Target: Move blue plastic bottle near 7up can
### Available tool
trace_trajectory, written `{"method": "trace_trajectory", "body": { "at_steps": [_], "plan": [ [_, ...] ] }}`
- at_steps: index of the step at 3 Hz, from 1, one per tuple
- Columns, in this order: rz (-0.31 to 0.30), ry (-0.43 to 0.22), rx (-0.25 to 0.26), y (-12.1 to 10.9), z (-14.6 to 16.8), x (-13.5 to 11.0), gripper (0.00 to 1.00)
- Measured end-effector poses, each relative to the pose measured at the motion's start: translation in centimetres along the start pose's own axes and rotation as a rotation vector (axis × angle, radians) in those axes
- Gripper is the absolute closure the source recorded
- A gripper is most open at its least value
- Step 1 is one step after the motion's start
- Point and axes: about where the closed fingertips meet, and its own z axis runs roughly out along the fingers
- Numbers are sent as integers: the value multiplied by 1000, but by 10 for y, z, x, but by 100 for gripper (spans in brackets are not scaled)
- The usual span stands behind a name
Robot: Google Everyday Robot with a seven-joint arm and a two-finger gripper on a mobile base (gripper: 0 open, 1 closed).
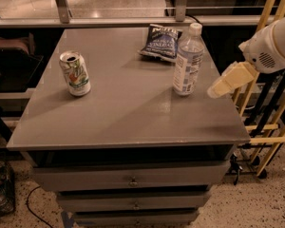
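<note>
The blue plastic bottle (187, 61) stands upright on the right side of the grey table (128, 113); it is clear with a white cap and a white-and-blue label. The 7up can (75, 73), white and green with a silver top, stands upright on the left side, well apart from the bottle. My gripper (217, 88) hangs at the table's right edge, just right of the bottle's base and not touching it. It holds nothing that I can see.
A dark blue crinkled chip bag (159, 42) lies at the back, just behind the bottle. Yellow wooden frames (263, 127) stand right of the table. Drawers (133, 179) sit below the tabletop. A glass partition rail (133, 18) runs behind.
</note>
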Motion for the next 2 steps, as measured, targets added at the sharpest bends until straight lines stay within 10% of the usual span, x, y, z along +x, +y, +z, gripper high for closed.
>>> {"method": "trace_trajectory", "body": {
  "at_steps": [2],
  "plan": [
    [80, -158, -56, -14, 42, -29, 0]
  ]
}}
